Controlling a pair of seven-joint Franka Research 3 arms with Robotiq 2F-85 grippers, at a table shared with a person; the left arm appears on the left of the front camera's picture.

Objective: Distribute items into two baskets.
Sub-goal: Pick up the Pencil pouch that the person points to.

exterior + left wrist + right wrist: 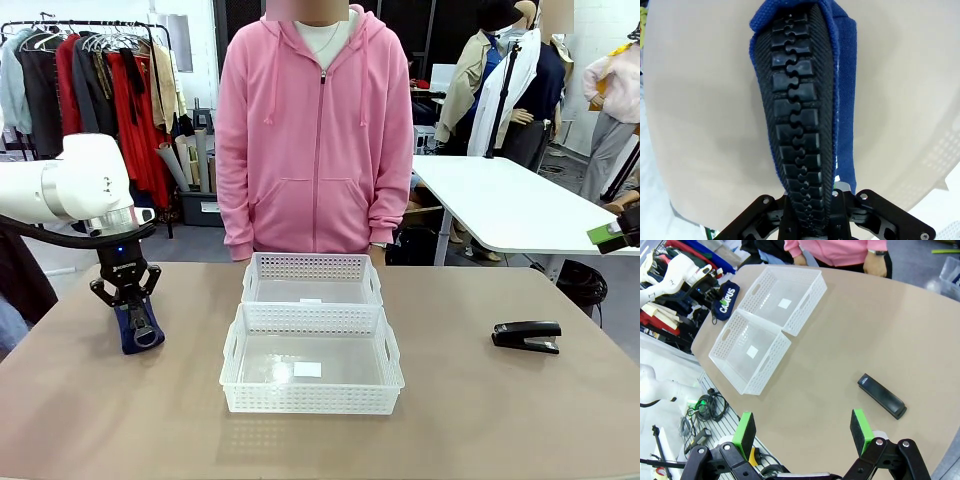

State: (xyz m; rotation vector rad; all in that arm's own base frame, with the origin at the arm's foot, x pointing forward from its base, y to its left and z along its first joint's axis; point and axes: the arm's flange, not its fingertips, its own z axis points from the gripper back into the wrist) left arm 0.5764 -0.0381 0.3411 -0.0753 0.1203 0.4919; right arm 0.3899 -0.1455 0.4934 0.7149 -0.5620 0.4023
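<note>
Zip-edge grip by my left claw (122,291) is holding the navy blue "CAMPUS" zip pouch (138,326), left of the two white perforated plastic baskets (310,398), likely for a clean drop, while my right claw (802,427) is hovering wide open high over the black desk stapler (882,395) on the worktop (480,420).

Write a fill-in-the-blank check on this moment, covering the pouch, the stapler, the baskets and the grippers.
1. The left gripper holds the pouch, whose white lettering reads ____.
2. In the front view, the stapler lies on the table to the ____ of the larger basket.
3. That basket and the smaller basket are both ____.
4. On the right gripper, the fingers stand ____.

Missing words: CAMPUS; right; empty; open.
</note>
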